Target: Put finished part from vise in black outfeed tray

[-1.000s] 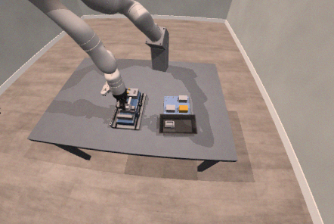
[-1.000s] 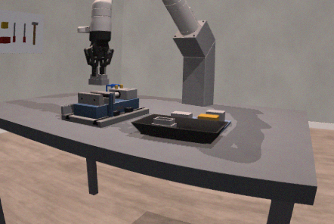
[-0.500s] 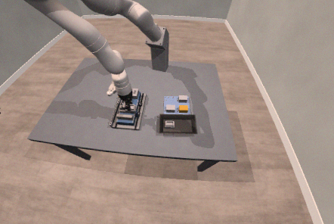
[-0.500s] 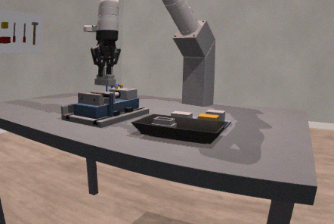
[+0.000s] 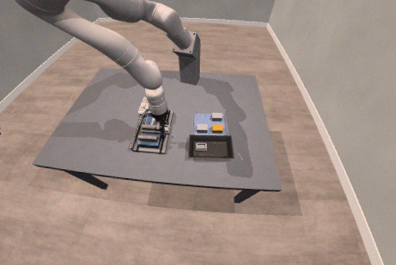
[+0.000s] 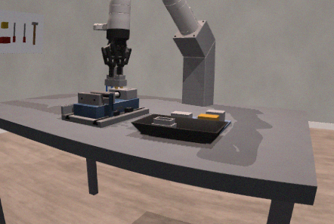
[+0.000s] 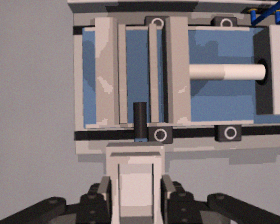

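My gripper (image 7: 135, 189) (image 6: 115, 79) (image 5: 155, 117) is shut on the finished part (image 7: 136, 167) (image 6: 115, 82), a pale grey block with a pocket on top. It holds the part just above the vise (image 7: 141, 75) (image 6: 101, 106) (image 5: 150, 139), clear of the open grey jaws on the blue base. The black outfeed tray (image 5: 210, 136) (image 6: 171, 132) lies to the right of the vise. One finished part (image 5: 200, 147) (image 6: 165, 120) lies in the tray's left half.
Behind the tray is a blue plate (image 5: 207, 120) with two grey blocks and an orange block (image 5: 218, 128) (image 6: 208, 116). The arm's grey pedestal (image 5: 189, 64) (image 6: 197, 67) stands at the back of the table. The vise screw (image 7: 226, 72) runs out to the right.
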Controlling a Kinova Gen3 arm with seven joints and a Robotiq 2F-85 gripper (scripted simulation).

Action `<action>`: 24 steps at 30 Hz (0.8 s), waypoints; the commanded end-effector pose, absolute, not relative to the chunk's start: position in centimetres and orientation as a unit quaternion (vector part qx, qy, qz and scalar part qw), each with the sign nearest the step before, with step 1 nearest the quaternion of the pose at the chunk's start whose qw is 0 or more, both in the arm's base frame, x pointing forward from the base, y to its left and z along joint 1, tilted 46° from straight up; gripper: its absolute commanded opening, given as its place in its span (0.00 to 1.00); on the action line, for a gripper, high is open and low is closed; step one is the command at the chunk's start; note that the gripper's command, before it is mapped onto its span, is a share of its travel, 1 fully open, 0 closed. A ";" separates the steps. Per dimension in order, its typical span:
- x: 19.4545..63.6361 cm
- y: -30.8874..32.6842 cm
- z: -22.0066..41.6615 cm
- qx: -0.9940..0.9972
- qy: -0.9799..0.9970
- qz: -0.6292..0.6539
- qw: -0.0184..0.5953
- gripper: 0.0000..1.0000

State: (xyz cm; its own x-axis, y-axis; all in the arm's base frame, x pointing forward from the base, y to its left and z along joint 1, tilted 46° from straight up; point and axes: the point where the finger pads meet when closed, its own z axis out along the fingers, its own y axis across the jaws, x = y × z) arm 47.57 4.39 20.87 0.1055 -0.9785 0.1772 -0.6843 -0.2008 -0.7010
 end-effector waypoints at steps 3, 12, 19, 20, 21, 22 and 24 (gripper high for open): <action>47.4 8.3 20.4 -0.717 0.577 -0.312 0.235 0.00; 47.1 12.7 19.9 -0.719 0.575 -0.313 0.234 0.00; 46.7 17.5 19.4 -0.721 0.573 -0.313 0.233 0.00; 46.7 18.2 19.3 -0.721 0.572 -0.313 0.233 0.00; 46.5 18.9 19.2 -0.721 0.572 -0.313 0.232 0.00; 46.5 19.6 19.2 -0.722 0.572 -0.313 0.232 0.00; 46.5 21.0 19.0 -0.722 0.571 -0.314 0.232 0.00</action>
